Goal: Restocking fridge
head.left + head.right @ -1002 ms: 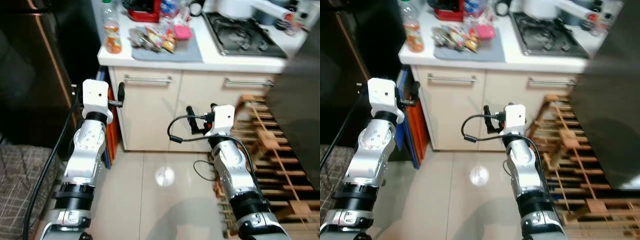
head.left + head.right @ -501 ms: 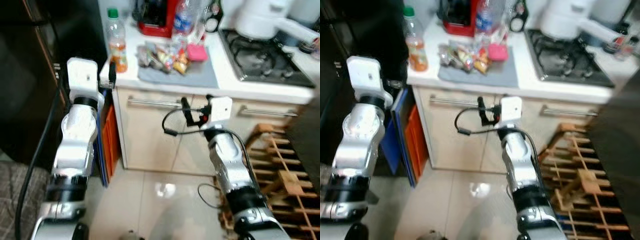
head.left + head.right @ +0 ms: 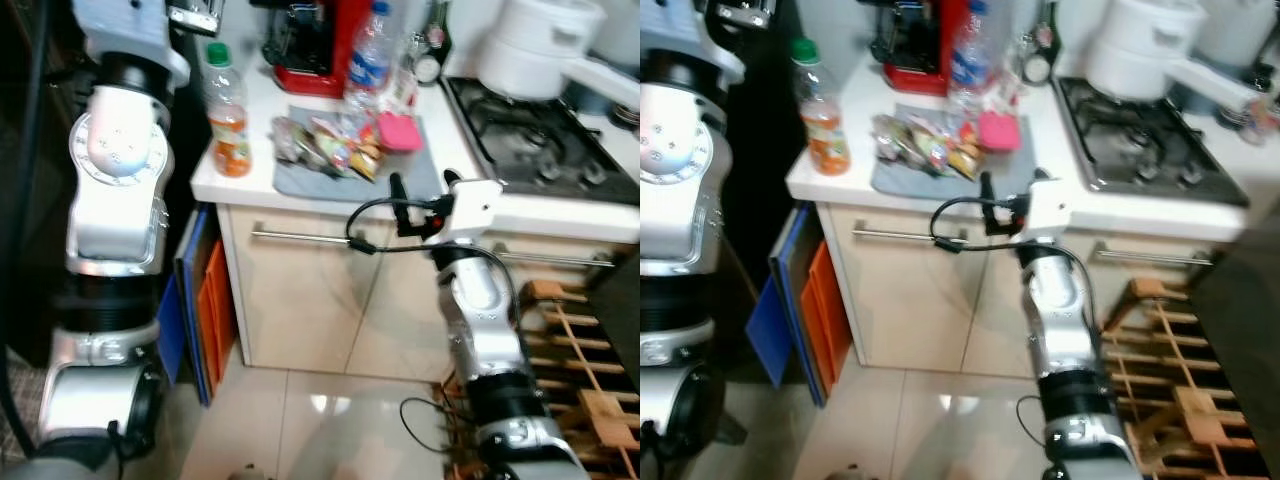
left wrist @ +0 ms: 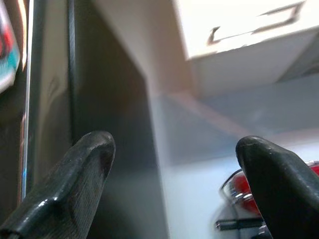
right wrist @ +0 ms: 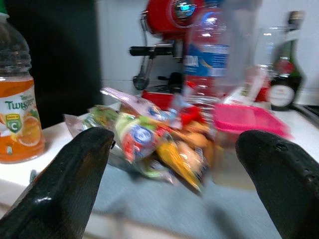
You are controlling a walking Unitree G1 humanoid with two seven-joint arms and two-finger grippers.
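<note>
An orange juice bottle [image 3: 228,120] with a green cap stands at the counter's left corner. Beside it, several snack packets [image 3: 330,150] lie on a grey cloth [image 3: 300,182], with a pink box [image 3: 398,132] and a clear water bottle [image 3: 368,60] behind. My right gripper [image 3: 420,187] is open at the counter's front edge, facing the packets [image 5: 149,139] and the pink box. My left gripper [image 3: 195,15] is raised high beside the dark fridge [image 4: 99,99] and is open, with nothing between its fingers.
A red coffee machine [image 3: 310,40] stands at the back of the counter. A white pot [image 3: 540,50] sits on the gas hob at right. A wooden rack [image 3: 590,400] leans low on the right. Blue and orange boards [image 3: 200,300] stand between fridge and cabinet.
Both arms have risen: the left gripper from cabinet height to above the counter, the right gripper up to the counter edge. The view now sits closer to the counter.
</note>
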